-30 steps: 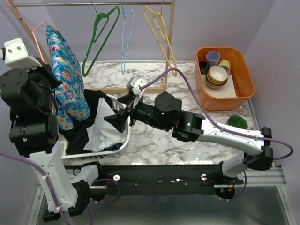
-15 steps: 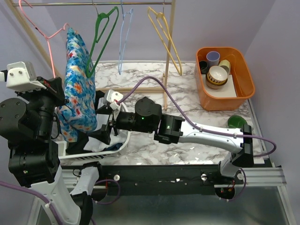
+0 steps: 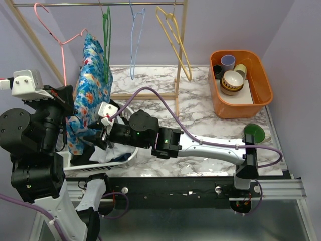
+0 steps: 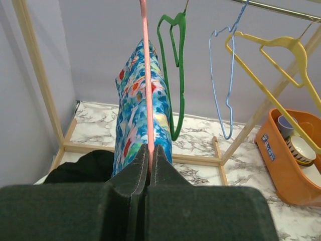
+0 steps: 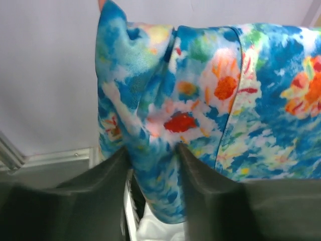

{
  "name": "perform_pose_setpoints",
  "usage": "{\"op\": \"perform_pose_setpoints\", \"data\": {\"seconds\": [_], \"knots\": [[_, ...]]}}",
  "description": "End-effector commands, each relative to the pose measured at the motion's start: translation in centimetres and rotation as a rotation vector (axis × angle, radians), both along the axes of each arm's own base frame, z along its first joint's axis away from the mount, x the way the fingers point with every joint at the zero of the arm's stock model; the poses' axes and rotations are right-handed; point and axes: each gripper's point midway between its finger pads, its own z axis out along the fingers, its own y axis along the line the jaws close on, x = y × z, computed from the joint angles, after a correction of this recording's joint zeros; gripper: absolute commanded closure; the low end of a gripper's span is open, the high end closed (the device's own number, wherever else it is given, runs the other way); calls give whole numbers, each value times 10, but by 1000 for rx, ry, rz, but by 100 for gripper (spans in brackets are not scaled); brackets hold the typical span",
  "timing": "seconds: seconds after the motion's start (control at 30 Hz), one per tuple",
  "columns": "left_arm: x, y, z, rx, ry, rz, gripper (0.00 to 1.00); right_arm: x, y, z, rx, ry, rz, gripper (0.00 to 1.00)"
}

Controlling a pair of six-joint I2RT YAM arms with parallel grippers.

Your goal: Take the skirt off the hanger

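At the counter's (image 3: 200, 113) left edge, the left gripper (image 4: 149, 150) is clenched on a pink hanger (image 4: 146, 75) carrying the floral-print garment (image 5: 210, 90). The right gripper (image 5: 153, 150) is closing on the garment's lower fold above the white basket (image 3: 131, 150). The black skirt (image 4: 83, 168) lies heaped by that basket's left rim. The light-blue hanger (image 3: 132, 65) hangs on the rail (image 3: 75, 4) between the green hanger (image 3: 106, 40) and the yellow hanger (image 3: 173, 35). Open marble stretches right toward the orange tub (image 3: 266, 85).
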Motion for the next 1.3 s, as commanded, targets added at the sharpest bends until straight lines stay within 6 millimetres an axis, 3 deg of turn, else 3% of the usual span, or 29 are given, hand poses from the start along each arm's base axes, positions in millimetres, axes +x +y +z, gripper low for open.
{"op": "perform_pose_setpoints", "data": {"seconds": [0.0,0.07,0.1,0.2,0.23,0.3,0.37,0.4,0.53,0.63,0.8,0.93,1.17,1.27], "knots": [[-10,-9,31,16,-117,-37,100,6,0,12,64,-27,-43,72],[-9,-7,32,17,-118,-32,100,8,-2,11,60,-29,-50,95],[-8,-5,32,18,-117,-19,100,9,-2,7,56,-24,-59,99],[-3,5,30,31,-105,29,100,6,-9,5,72,-25,-53,99],[0,12,29,37,-99,68,100,6,-10,-11,46,-18,-51,99],[3,20,27,44,-90,106,100,3,-16,-12,52,-8,-44,99],[8,26,28,47,-83,133,100,0,-20,-32,22,2,-31,99],[7,26,32,50,-94,137,100,-1,-24,-28,42,8,-28,99],[6,32,43,50,-133,171,100,-9,-31,-45,22,38,4,99],[4,38,48,67,-139,206,100,-22,-33,-69,-31,50,75,99],[3,51,50,72,-142,275,100,-25,-34,-119,-148,111,81,99],[3,54,52,76,-152,291,100,-27,-42,-146,-209,143,76,99],[3,57,55,91,-178,308,100,-23,-63,-162,-256,166,28,99],[4,55,59,95,-183,295,100,-19,-65,-158,-257,161,5,99]]}}
